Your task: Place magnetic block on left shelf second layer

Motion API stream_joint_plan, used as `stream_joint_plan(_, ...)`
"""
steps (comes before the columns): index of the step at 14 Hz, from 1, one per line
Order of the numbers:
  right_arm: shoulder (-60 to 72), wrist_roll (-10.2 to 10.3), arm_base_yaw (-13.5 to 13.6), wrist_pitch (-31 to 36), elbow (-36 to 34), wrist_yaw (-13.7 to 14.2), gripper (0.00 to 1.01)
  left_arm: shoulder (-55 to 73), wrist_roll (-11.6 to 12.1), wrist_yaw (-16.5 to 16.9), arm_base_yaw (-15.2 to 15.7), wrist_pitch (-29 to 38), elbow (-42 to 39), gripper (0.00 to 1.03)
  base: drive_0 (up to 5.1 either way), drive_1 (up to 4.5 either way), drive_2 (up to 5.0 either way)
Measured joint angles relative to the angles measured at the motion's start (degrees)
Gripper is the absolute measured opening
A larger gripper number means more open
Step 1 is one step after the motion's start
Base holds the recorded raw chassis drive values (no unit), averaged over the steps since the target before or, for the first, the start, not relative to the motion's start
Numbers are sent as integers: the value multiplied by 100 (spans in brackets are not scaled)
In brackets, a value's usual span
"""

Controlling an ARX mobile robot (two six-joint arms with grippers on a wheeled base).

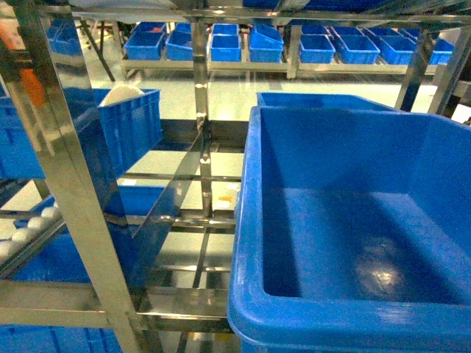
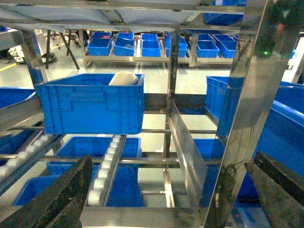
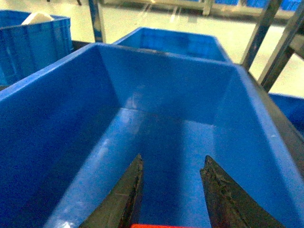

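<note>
We saw one steel rack (image 1: 73, 184) over a pale floor (image 1: 221, 99), with a far row of about ten small crates (image 1: 224, 45). One deep tub (image 1: 294, 220) filled the right side, a second tub (image 1: 324, 101) just behind it. One crate (image 2: 90, 102) held a white object (image 2: 124, 78). Our left gripper (image 2: 168, 190) stood wide open, holding nothing. The right gripper (image 3: 171, 190) hung above the tub, a sliver of the red block (image 3: 159, 226) between its fingers; we could not tell whether it was gripped.

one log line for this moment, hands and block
right hand: over blue tub, red block at fingers' base | left hand: open, empty, facing steel rack
</note>
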Motion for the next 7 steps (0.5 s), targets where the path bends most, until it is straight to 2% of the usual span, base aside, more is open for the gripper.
stream_joint_plan(3,909,442,330,293,256,168,32,-2,0,-2,0,0,0,98,0,0,0)
stream_joint_plan(5,1818,793,361,503,804,369,32,0,0,0,0,0,0,98,0,0,0)
stream_joint_plan(7,2643,1119,356,334,1419,444,32,-2,0,-2,0,0,0,98,0,0,0)
